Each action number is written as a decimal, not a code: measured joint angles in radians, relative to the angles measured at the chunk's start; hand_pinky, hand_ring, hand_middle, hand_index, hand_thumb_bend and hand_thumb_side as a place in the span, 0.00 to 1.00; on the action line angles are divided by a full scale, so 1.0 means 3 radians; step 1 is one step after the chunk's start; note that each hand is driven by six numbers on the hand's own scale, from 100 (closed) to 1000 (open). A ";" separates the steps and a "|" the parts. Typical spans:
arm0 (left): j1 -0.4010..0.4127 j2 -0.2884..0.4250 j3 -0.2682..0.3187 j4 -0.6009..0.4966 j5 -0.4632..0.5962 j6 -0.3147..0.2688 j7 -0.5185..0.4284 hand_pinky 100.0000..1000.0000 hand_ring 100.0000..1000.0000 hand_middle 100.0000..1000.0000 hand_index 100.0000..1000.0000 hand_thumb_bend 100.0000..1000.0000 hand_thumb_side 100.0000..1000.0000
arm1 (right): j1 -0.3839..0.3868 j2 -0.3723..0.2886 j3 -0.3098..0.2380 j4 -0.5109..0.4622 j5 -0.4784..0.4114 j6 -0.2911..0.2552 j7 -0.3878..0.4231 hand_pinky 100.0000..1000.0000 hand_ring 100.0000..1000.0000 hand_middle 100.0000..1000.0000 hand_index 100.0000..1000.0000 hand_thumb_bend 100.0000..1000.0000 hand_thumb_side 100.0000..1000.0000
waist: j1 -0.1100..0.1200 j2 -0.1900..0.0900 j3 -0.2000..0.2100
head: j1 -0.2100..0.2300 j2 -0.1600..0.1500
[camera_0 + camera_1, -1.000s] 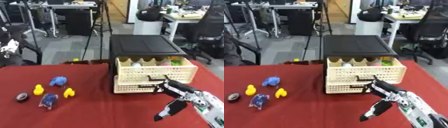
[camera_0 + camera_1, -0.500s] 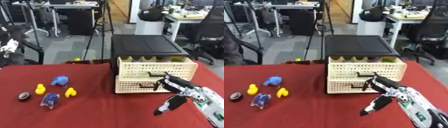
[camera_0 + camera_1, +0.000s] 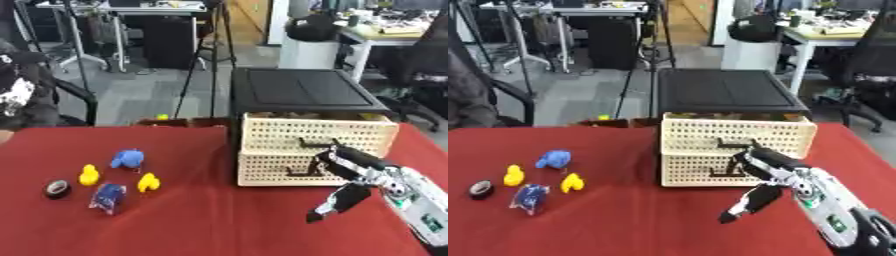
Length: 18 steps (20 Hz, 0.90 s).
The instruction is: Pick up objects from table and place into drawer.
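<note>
The small toys, two yellow plastic ducks (image 3: 88, 175) (image 3: 148, 182), a blue rounded figure (image 3: 129, 158), a blue crinkly packet (image 3: 108, 195) and a dark roll of tape (image 3: 58, 189), lie together on the left of the red cloth surface (image 3: 192, 220), well apart from the cream perforated plastic drawer (image 3: 315, 135). That drawer stands slightly pulled out of the black cabinet (image 3: 302, 92). My right hand (image 3: 354, 172) is at the drawer front, fingers (image 3: 337, 155) stretched near the dark handle (image 3: 308, 143), holding nothing. My left hand is partly in sight at the left edge. If my fingers catch the handle badly, the drawer could slide shut, or the whole cabinet shift.
</note>
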 measured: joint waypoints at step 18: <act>0.0074 -0.0027 0.0019 -0.0120 0.0088 -0.0005 -0.0034 0.58 0.56 0.58 0.80 0.00 0.61 | -0.0111 -0.0032 -0.0124 0.0243 0.0028 0.0010 -0.0119 0.00 0.00 0.00 0.63 1.00 0.42 | 0.0043 0.0054 0.0215 | -0.0002 -0.0070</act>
